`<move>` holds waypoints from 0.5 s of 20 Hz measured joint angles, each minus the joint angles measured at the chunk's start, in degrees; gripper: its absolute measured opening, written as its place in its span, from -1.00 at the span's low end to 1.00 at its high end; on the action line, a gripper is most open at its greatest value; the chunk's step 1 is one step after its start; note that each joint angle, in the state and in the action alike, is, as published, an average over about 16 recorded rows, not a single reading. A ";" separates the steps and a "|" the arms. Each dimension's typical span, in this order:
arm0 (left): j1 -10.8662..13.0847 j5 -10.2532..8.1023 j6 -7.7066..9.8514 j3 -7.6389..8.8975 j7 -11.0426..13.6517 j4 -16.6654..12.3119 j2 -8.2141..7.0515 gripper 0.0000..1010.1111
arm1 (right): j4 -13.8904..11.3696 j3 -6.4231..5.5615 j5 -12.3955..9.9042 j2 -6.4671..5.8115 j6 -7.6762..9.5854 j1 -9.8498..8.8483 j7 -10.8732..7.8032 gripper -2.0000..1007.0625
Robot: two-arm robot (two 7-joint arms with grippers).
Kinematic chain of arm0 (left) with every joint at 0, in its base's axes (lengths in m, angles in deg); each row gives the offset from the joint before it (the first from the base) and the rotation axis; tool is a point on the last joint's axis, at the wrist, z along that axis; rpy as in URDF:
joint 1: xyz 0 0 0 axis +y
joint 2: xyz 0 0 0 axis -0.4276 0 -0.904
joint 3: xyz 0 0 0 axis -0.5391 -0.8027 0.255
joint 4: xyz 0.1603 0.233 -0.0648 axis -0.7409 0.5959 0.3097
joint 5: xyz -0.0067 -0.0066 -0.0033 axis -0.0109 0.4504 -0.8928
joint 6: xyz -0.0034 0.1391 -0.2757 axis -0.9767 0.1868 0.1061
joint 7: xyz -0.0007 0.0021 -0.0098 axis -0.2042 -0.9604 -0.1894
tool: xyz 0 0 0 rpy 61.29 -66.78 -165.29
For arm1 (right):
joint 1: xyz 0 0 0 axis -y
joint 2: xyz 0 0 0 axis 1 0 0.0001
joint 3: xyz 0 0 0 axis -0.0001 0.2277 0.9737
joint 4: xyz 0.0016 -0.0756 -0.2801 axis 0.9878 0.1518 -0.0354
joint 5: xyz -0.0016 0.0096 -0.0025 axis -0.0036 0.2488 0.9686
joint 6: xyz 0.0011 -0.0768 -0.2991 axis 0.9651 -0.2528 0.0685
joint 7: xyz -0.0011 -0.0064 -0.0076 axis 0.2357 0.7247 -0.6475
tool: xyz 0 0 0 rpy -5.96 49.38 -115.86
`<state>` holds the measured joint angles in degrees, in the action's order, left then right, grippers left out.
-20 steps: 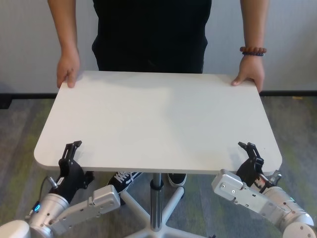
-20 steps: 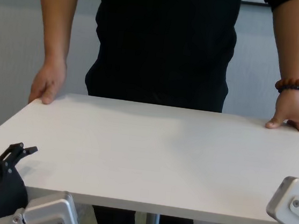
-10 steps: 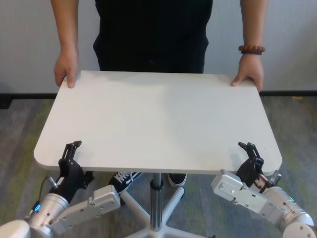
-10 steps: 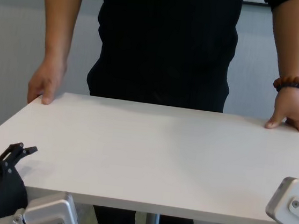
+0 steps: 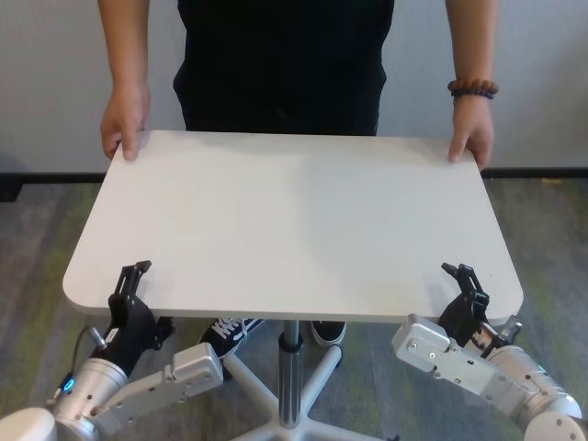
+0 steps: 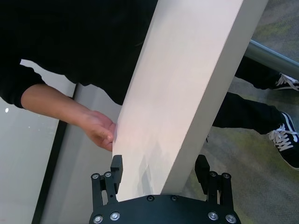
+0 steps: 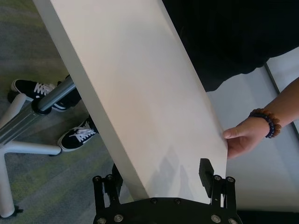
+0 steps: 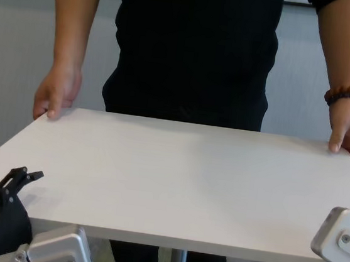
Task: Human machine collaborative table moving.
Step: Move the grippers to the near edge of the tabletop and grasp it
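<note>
**Kim:** Head view first: where is the table (image 5: 285, 225) and who has hold of it?

**Ravi:** It stands between the robot and the person (image 5: 285, 64) in black. The left claw (image 5: 134, 278) is at the near left corner and the right claw (image 5: 462, 279) at the near right corner. Each straddles the thin near edge with one finger above the top and one below. In the wrist views the fingers stand clear of the slab on both sides, so both claws read as spread, not clamped.

**Kim:** And the far side?

**Ravi:** The person's hand (image 5: 124, 119) grips one far corner and the braceleted hand (image 5: 471, 138) the other, fingers curled over the edge.

**Kim:** How will it handle?

**Ravi:** My judgement: the top is stiff and won't flex, but the matte face looks smooth, so a loose pinch could slide. The silver pole (image 5: 291, 367) and star base (image 5: 266, 386) put the weight low and central, so it is probably heavy and inclined to tip if one side lifts early. The near edge by the corners is the sensible hold, with both claws matched.

**Kim:** Anything in the way?

**Ravi:** The person's sneakers (image 5: 230, 331) sit under the table close to the base legs, on carpet (image 5: 37, 239). A wall (image 5: 55, 73) stands behind the person, limiting travel that way
</note>
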<state>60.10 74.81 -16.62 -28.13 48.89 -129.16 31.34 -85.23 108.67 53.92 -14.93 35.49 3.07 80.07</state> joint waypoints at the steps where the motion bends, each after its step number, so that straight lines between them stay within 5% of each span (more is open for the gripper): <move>1: 0.00 0.00 0.00 0.00 0.00 0.00 0.00 0.99 | 0.00 0.00 0.00 0.00 0.00 0.00 0.00 1.00; 10: -0.02 0.04 0.04 -0.03 -0.01 0.03 -0.02 0.97 | -0.02 0.03 0.03 -0.03 0.05 0.03 0.00 0.92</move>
<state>60.07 74.85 -16.58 -28.17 48.87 -129.13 31.32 -85.25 108.71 53.95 -14.95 35.55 3.10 80.06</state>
